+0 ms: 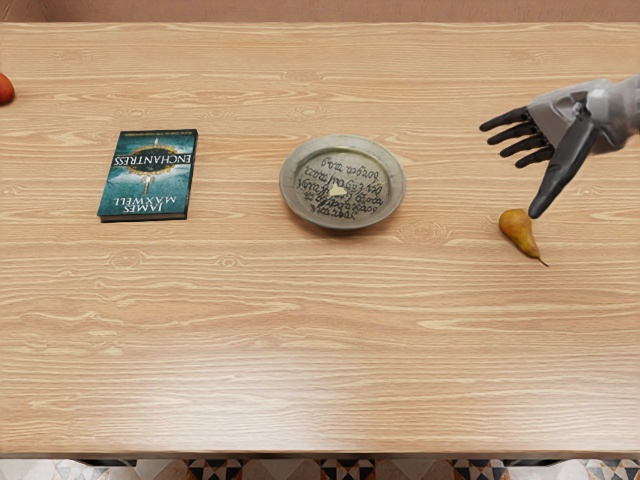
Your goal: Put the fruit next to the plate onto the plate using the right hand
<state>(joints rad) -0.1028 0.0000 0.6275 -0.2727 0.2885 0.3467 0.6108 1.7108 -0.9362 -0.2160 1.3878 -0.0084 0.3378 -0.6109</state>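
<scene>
A yellow-brown pear (518, 231) lies on its side on the wooden table, right of a grey-green plate (297, 196) with dark writing inside it. My right hand (537, 152) comes in from the right edge and hovers just above and behind the pear. Its dark fingers are spread and hold nothing; the thumb points down toward the pear without touching it. The plate holds only a small pale mark at its centre. My left arm does not show.
A dark book (148, 174) titled Enchantress lies left of the plate. A red fruit (5, 89) peeks in at the far left edge. The table's front edge (320, 455) runs along the bottom.
</scene>
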